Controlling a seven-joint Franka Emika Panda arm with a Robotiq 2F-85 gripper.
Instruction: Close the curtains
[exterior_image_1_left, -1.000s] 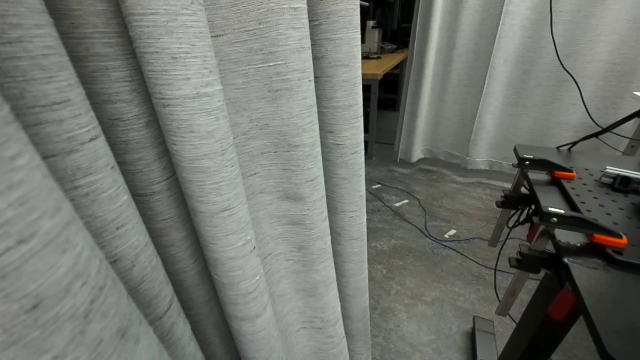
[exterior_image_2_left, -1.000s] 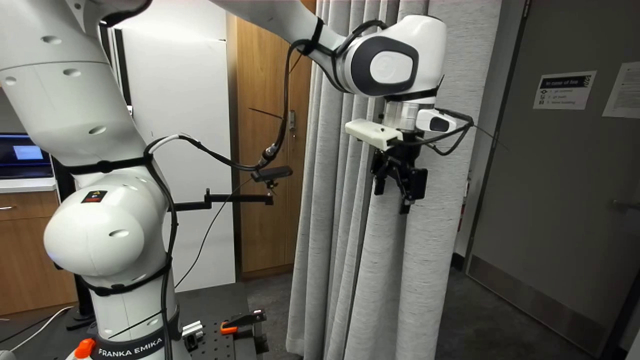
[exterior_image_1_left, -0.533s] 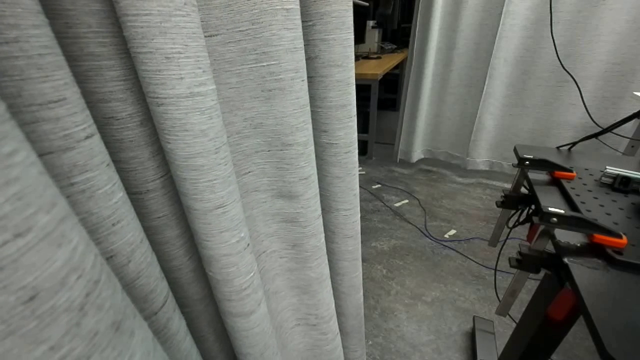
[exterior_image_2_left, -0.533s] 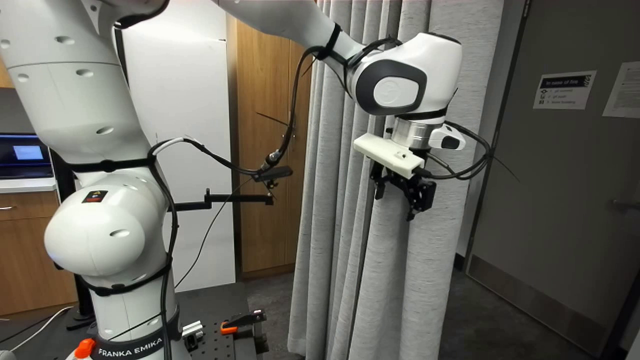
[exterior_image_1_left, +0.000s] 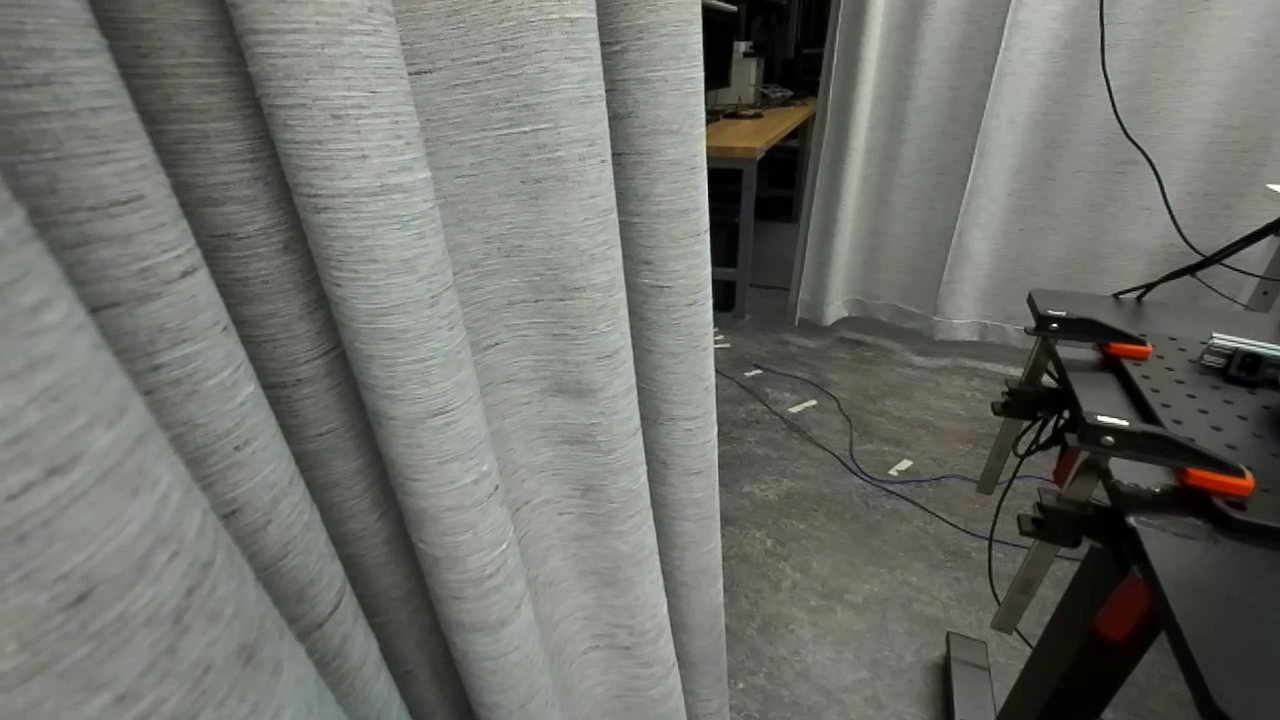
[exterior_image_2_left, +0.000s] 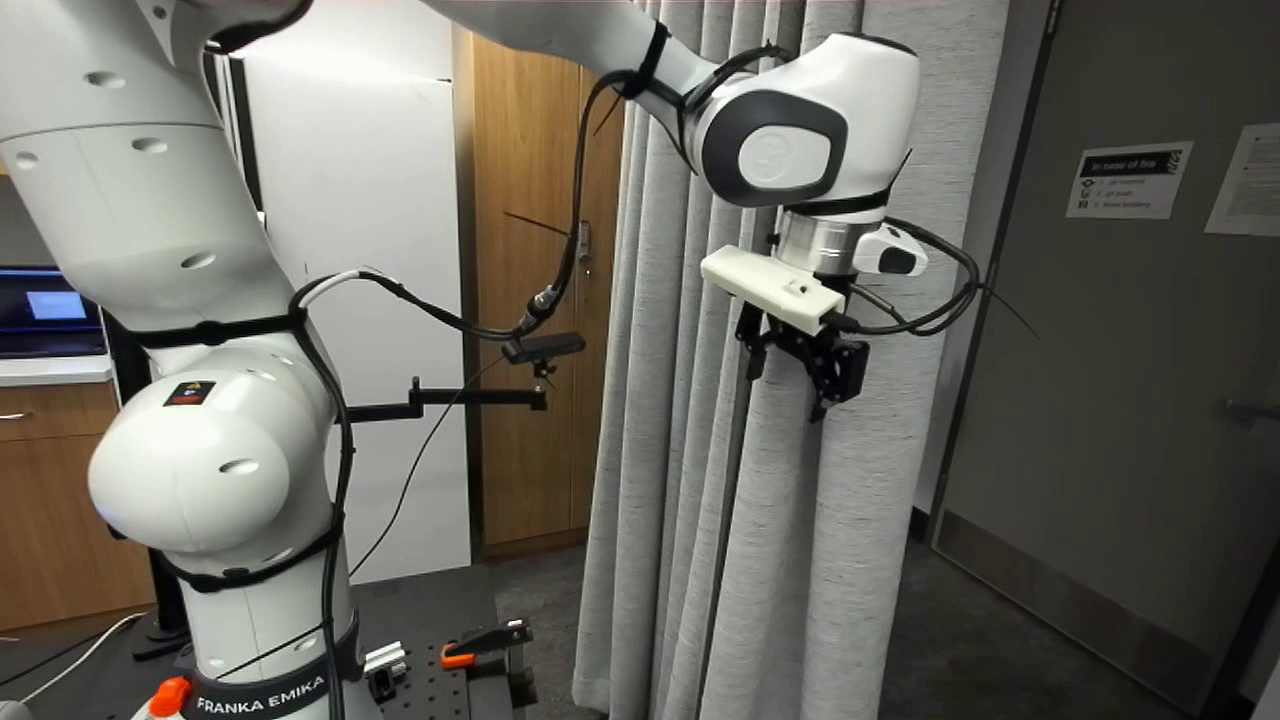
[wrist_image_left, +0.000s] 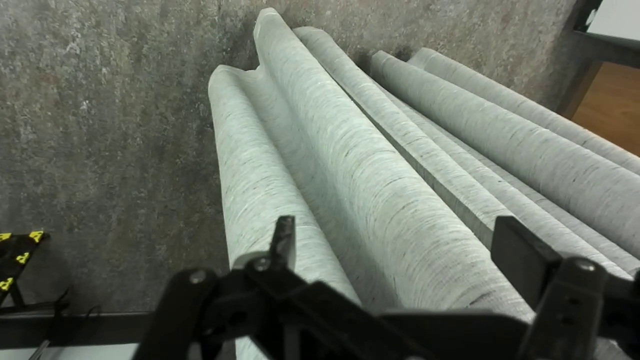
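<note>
The light-grey curtain (exterior_image_1_left: 540, 300) hangs in deep vertical folds and fills the left half of an exterior view. It also hangs behind the robot's hand in an exterior view (exterior_image_2_left: 760, 560), bunched between a wooden cabinet and a grey door. My gripper (exterior_image_2_left: 787, 392) points down in front of the curtain's door-side folds, its fingers spread apart. In the wrist view my gripper (wrist_image_left: 393, 220) is wide open, with the folds of the curtain (wrist_image_left: 345, 135) running between and beyond its fingers. Nothing is clamped. I cannot tell whether the fingers touch the fabric.
A grey door (exterior_image_2_left: 1090, 400) stands right of the curtain. A wooden cabinet (exterior_image_2_left: 525, 300) stands to its left. A black perforated table (exterior_image_1_left: 1195, 400) with orange-tipped clamps bears the robot. Cables (exterior_image_1_left: 870, 478) lie on the floor. A paler curtain (exterior_image_1_left: 1080, 150) hangs farther back.
The hand first moved right and down and tilted, then rose a little. The curtain's edge shifted slightly, showing a bit more of the desk and floor. The gripper stayed open.
</note>
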